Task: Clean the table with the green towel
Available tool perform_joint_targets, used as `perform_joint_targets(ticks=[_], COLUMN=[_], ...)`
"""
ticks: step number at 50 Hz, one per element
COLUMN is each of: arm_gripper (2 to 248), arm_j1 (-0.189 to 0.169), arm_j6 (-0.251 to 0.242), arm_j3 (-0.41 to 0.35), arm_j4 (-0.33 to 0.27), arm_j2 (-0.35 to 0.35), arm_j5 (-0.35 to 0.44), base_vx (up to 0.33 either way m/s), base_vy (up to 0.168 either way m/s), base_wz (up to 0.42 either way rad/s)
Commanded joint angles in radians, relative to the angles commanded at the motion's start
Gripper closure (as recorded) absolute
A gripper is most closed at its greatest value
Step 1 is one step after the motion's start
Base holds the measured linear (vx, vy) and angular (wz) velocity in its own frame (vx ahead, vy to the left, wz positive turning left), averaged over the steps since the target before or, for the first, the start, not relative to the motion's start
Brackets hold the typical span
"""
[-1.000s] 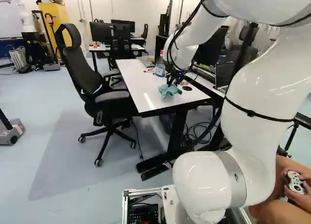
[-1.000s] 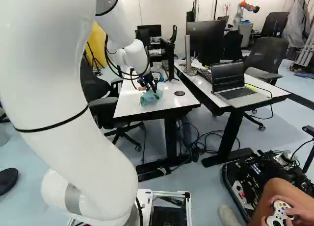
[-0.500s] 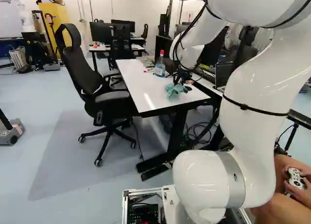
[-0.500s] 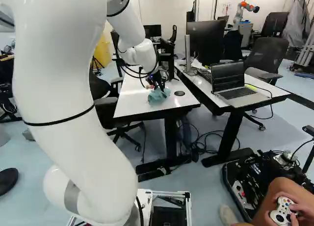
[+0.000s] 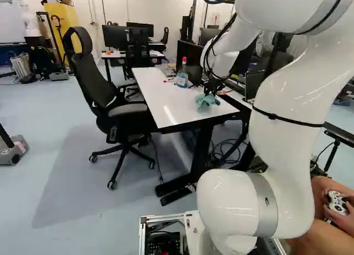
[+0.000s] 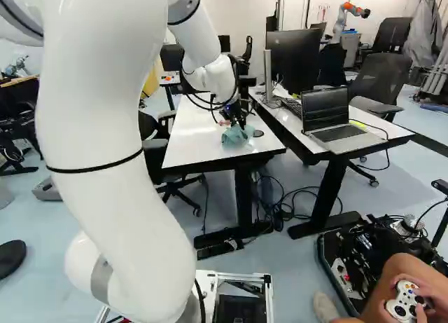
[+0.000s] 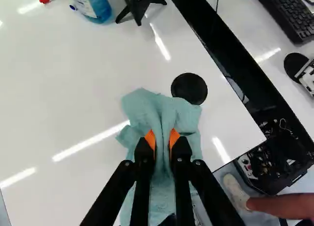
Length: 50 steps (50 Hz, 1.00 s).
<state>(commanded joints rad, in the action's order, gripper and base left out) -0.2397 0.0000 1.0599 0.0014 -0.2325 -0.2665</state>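
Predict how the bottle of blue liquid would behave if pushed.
The bottle stands tall and narrow, so a push up high would probably tip it. Its blue liquid likely makes it fairly heavy for its size. On the smooth, glossy tabletop, a low push might slide it instead.

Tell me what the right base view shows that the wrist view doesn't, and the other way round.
Only the right base view shows the black monitor on the neighbouring desk and an office chair beyond that desk.

Only the wrist view shows the bottle of blue liquid and the gripper's orange pads, one on each side of a fold of cloth.

Both show the green towel on the white table, the gripper holding it, and the black disc beside it.
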Motion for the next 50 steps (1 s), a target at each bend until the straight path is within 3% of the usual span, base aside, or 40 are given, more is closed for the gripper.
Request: perform_joint_targets(ticks=[35,50], arm_gripper=[200,200], arm_j1=[-0.097,-0.097], arm_j6=[0.000,0.000], arm_j3=[0.098,0.098], arm_j4=[0.000,0.000], arm_j2=[-0.082,-0.082], arm_j5=[0.000,0.000], base_vx=[0.000,0.000], base_vy=[0.000,0.000], base_wz=[0.000,0.000])
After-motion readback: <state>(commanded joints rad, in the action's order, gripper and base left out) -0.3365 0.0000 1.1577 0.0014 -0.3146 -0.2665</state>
